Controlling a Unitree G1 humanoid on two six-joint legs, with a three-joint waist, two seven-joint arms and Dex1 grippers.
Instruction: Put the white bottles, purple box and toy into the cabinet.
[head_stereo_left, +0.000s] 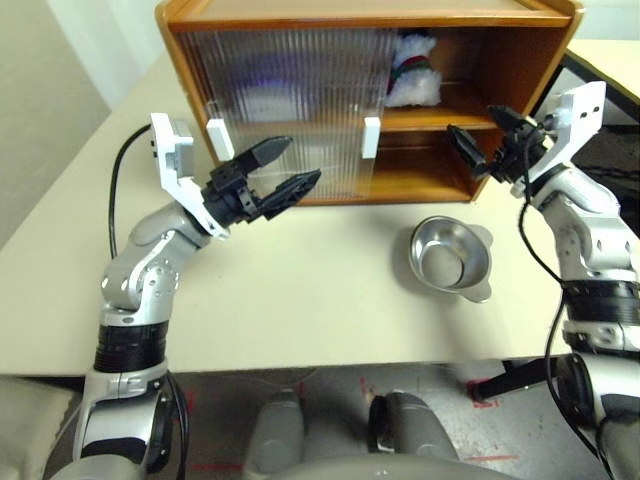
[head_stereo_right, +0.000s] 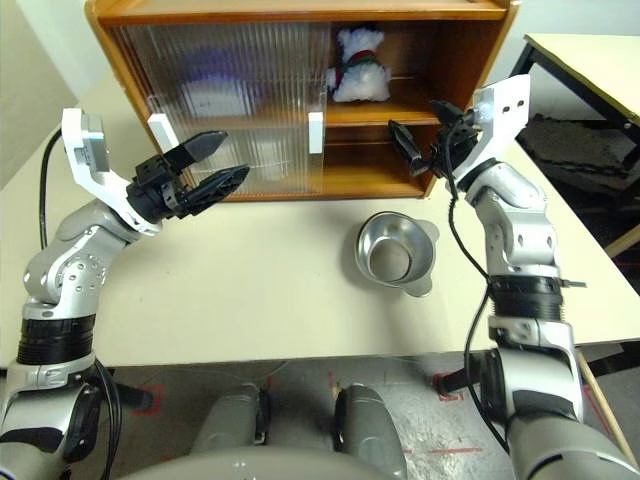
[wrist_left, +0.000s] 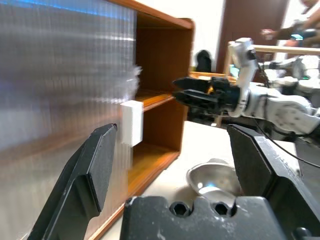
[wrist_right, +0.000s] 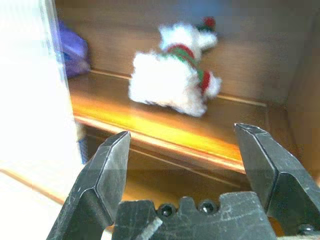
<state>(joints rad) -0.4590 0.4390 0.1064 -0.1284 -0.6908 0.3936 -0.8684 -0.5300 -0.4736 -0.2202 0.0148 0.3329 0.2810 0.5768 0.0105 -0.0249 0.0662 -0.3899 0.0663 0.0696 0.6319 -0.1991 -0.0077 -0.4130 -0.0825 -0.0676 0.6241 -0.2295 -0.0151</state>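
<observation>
Wooden cabinet (head_stereo_left: 470, 60) at the far edge of a pale table (head_stereo_left: 300, 290), seen from the head camera; its two ribbed translucent sliding doors (head_stereo_left: 290, 100) cover the left and middle, leaving the right-hand bay uncovered. White plush toy (head_stereo_left: 412, 70) with a red-and-green scarf lies on the inner shelf (head_stereo_left: 440, 118) of that bay, just beside the edge of the door; in the right wrist view a purple box (wrist_right: 72, 50) shows on the same shelf, further in beside the toy and partly behind the door. Pale shapes behind the ribbed panels are too blurred to name. Left gripper (head_stereo_left: 285, 172) hovers in front of the left door near a white rectangular handle (head_stereo_left: 219, 140) — fingers spread wide, nothing between them. Right gripper (head_stereo_left: 480, 140) hangs at the mouth of the uncovered bay, apart from the toy — fingers likewise wide apart and empty; the toy sits clear of both fingertips. Steel bowl (head_stereo_left: 452, 256) rests on the table in front of the cabinet, nearer the right arm.
</observation>
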